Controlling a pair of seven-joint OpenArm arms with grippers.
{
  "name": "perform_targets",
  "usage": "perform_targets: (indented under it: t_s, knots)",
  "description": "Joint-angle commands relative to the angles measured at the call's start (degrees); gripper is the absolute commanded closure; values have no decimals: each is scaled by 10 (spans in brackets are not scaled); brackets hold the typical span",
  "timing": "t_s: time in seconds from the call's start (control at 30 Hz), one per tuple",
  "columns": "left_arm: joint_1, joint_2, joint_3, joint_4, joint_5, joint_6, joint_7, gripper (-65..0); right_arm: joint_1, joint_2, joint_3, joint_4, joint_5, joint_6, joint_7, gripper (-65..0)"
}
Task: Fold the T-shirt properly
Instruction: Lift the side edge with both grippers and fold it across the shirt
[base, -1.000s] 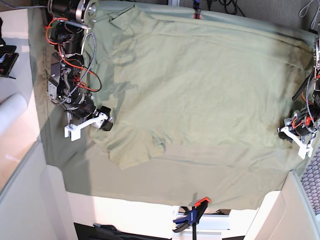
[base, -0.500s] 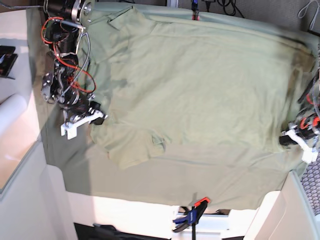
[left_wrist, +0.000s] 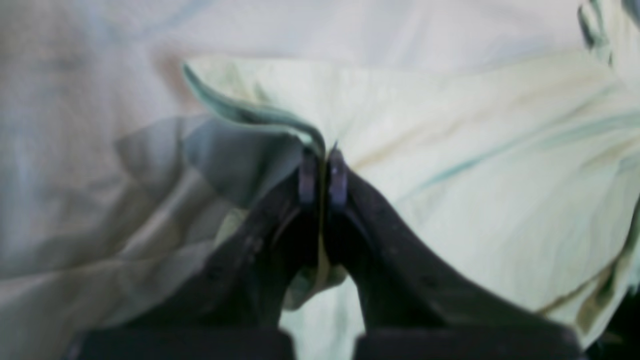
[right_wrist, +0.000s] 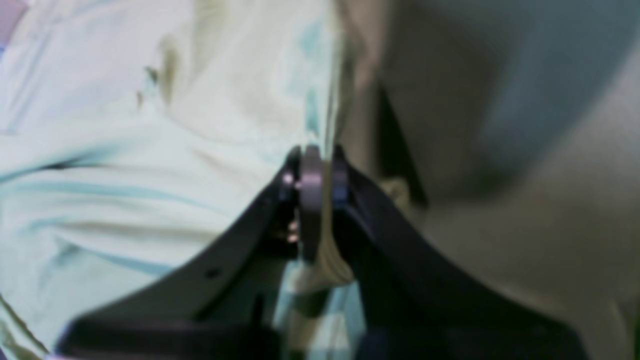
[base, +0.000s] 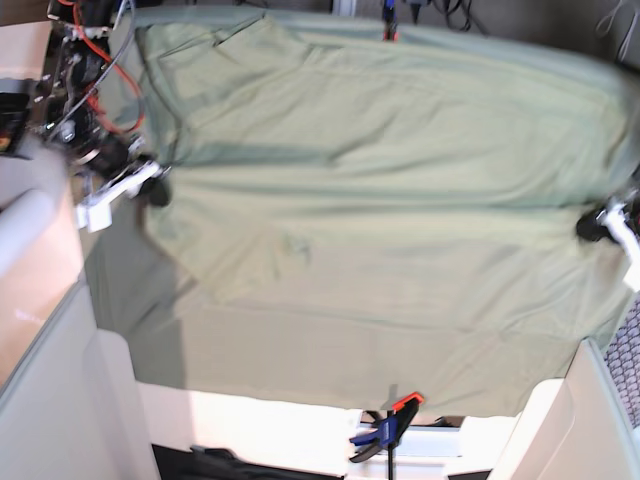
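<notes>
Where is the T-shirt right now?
In the base view the T-shirt spans the table cloth, stretched between the right gripper at left and the left gripper at right.

The left hand (left_wrist: 322, 172) and right hand (right_wrist: 312, 175) are both clamped tight, arms spread far apart.

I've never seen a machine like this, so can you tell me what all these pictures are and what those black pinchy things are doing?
It is a robot with two arms. One picture looks down at the whole table. The other two come from small cameras on the wrists, right behind the black jaws. A pale green T-shirt lies spread on a grey-green table cloth. The right gripper pinches one side edge of the shirt and the left gripper pinches the opposite edge. Both jaws are shut on the cloth. An orange and blue clamp sits at the table's front edge.
</notes>
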Motion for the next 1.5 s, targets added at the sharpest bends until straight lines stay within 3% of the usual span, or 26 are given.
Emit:
perform_targets:
  t_s: [0.0,0.13,0.3,0.33,0.43,0.5,0.8,0.93,1.17,1.47]
  knots:
    - [-3,-25,-5,23,-11,-6,-8,0,-1,15,4,18,9,4,11,0]
    - [20,-45,-5,53,-7,-6,-7,0,-33,27,8,47,8,3,10,0]
    - [31,-46,-5,54,-7,-6,-1,0,-50,28,9,47,-34,3,11,0]
    - [32,-46,-5,54,-7,-6,-1,0,-52,28,9,47,-37,3,12,-29]
    - [34,-46,-5,55,-7,-6,-2,0,-55,28,9,47,-37,3,21,-339]
    - [34,-46,-5,57,-7,-6,-2,0,-55,28,14,51,-37,3,40,-408]
    - [38,-47,-5,57,-7,-6,-1,0,0,-17,83,86,-38,3,57,-407]
    - [38,-47,-5,57,-7,-6,-1,0,64,-43,66,38,-72,3,86,-407]
    - [39,-46,-5,57,-7,-6,-1,0,169,-81,3,-150,-175,3,163,-407]
    - [38,-46,-5,57,-11,-6,-2,0,163,-98,-30,-220,-191,3,175,-407]
